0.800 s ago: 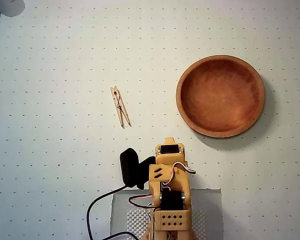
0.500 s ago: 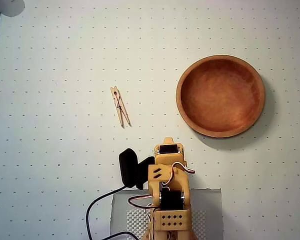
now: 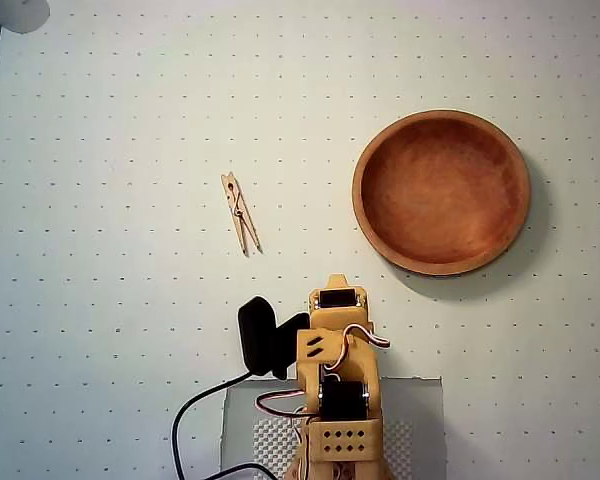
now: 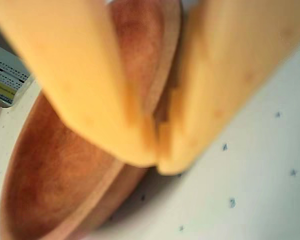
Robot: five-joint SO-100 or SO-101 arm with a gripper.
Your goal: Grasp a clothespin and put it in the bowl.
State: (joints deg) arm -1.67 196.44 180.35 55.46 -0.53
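The pale wooden clothespin (image 3: 240, 212) lies flat on the dotted white table, left of centre in the overhead view. The reddish-brown wooden bowl (image 3: 442, 192) sits to the right and holds nothing. The yellow arm is folded low at the bottom centre, and its gripper (image 3: 336, 284) is well short of both the clothespin and the bowl. In the wrist view the two blurred yellow fingers fill the frame and meet at their tips, so the gripper (image 4: 157, 165) is shut on nothing. The bowl (image 4: 50, 170) shows behind it. The clothespin is out of the wrist view.
The arm stands on a grey base plate (image 3: 425, 420) at the bottom edge, with a black cable (image 3: 185, 420) curling to its left. A black camera (image 3: 260, 335) sits on the arm's left side. A striped object (image 4: 5, 75) shows at the wrist view's left edge.
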